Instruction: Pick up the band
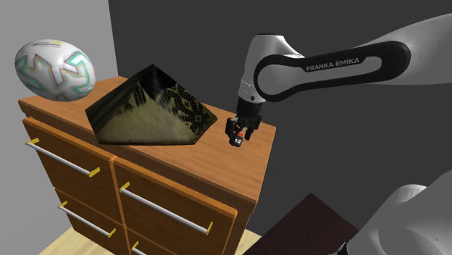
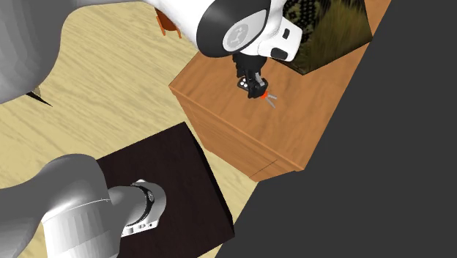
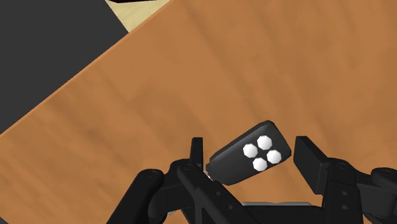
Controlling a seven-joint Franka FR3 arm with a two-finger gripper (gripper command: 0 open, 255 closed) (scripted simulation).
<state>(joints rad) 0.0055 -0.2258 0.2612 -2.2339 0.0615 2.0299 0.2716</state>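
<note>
My gripper (image 3: 251,147) has its two black fingers open on either side of the band (image 3: 250,158), a small black rounded block with four white octagonal studs, tilted between them. Its lower end is hidden behind my left finger; a strap, if any, I cannot make out. From the shoulder view the band (image 1: 236,140) shows an orange tip, over the wood-grained dresser top (image 1: 217,165) near its corner. Whether it touches the wood is unclear. Beside it sits a dark, dotted pyramid (image 1: 152,109).
</note>
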